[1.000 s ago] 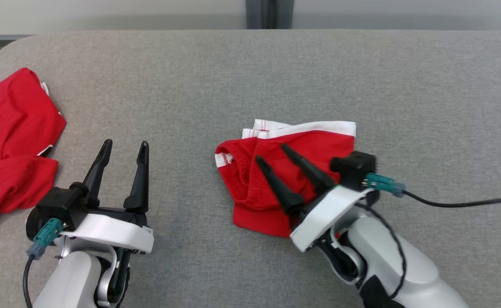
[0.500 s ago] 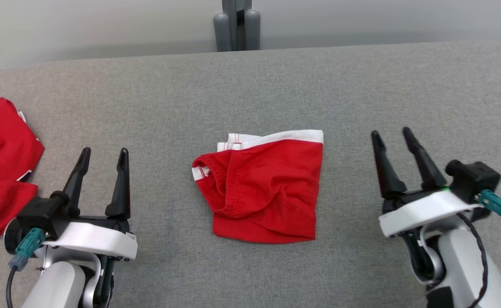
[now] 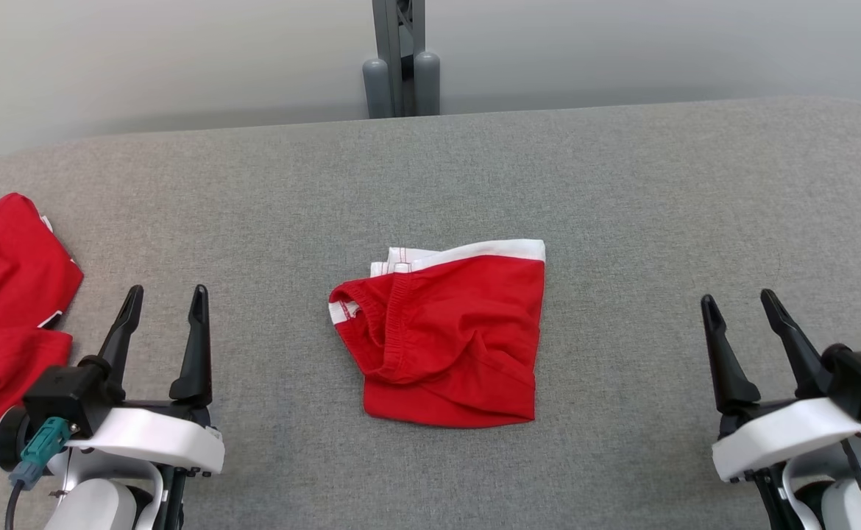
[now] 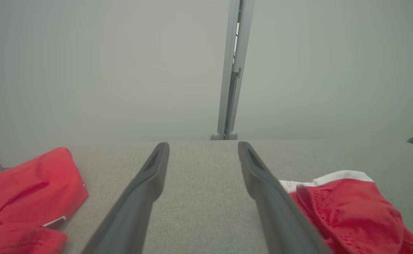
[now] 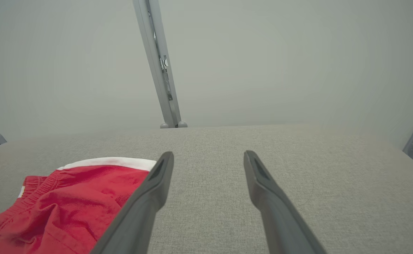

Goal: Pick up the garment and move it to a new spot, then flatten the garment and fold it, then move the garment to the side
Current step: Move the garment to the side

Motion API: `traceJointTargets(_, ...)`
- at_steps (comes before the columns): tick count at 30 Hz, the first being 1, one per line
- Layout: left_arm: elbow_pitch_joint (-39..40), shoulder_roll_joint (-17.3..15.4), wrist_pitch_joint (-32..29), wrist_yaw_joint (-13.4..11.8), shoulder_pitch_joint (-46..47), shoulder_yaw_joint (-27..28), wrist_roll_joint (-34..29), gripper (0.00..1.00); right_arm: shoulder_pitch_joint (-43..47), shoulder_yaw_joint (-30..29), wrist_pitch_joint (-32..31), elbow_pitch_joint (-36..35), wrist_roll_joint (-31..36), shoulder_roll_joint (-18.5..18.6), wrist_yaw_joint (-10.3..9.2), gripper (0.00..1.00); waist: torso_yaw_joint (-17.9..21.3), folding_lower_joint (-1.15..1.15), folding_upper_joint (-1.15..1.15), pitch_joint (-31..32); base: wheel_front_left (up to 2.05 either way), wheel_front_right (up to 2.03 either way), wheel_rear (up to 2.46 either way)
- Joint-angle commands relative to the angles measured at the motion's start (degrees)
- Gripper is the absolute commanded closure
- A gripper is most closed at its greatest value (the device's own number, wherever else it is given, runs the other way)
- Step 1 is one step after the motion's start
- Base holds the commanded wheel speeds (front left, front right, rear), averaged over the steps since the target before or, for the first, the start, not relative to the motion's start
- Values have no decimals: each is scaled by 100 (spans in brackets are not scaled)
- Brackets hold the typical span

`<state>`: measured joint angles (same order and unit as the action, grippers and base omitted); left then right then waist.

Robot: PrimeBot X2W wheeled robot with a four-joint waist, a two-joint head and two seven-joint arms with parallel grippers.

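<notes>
Lying folded near the middle of the table point(image 3: 658, 191), the red garment point(image 3: 449, 338) with its white waistband point(image 3: 475, 252) toward the far edge is touched by nothing. The right pincer point(image 3: 737, 296) — a second ago poised over the cloth — has drawn back toward the near right corner, jaws spread wide and empty. The left pincer point(image 3: 168, 288) sits by the near edge, equally wide and empty — just beside another red cloth point(image 3: 4, 294) at the left edge.
</notes>
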<state>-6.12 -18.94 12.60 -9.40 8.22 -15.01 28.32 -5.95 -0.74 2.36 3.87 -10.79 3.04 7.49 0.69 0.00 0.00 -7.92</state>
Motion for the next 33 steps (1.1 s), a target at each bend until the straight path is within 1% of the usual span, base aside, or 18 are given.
traceJointTargets(1, 25, -38, -11, -37, -43, 19, 25, 0, 76, -46, -49, -75, 17, 8, 0, 0, -3, 0, 0, 11, 0, 0, 0)
traceJointTargets(9, 113, -86, -94, -87, -38, -21, 13, 0, 279, -127, -275, -415, 36, -5, -1, 0, -37, 0, 0, -4, 0, 0, 0)
traceJointTargets(12, 144, -76, -119, -70, 48, -71, -11, 0, 242, -101, -350, -433, 36, -5, 0, 0, -134, 0, 0, -52, 0, 0, 0)
traceJointTargets(15, 155, -51, -94, -61, 70, -97, -11, 0, 158, 9, -549, -308, 52, -7, 0, 0, -263, 0, 0, -112, 0, 0, 0)
traceJointTargets(20, 89, 19, -61, -25, 135, -132, 42, 0, 43, 403, -904, 176, -40, -1, -1, 0, -497, 0, 0, -223, 0, 0, 0)
traceJointTargets(23, 13, 39, -26, 24, 189, -140, 62, 0, -68, 659, -972, 515, -194, -2, -1, 0, -612, 0, 0, -295, 0, 0, 0)
traceJointTargets(26, -61, 84, 5, 59, 224, -172, 76, 0, -209, 856, -908, 896, -416, 1, -1, 0, -699, 0, 0, -371, 0, 0, 0)
traceJointTargets(33, -141, 111, 63, 83, 331, -214, 40, 0, -693, 1176, -476, 1763, -1072, -1, 0, 0, -776, 0, 0, -521, 0, 0, 0)
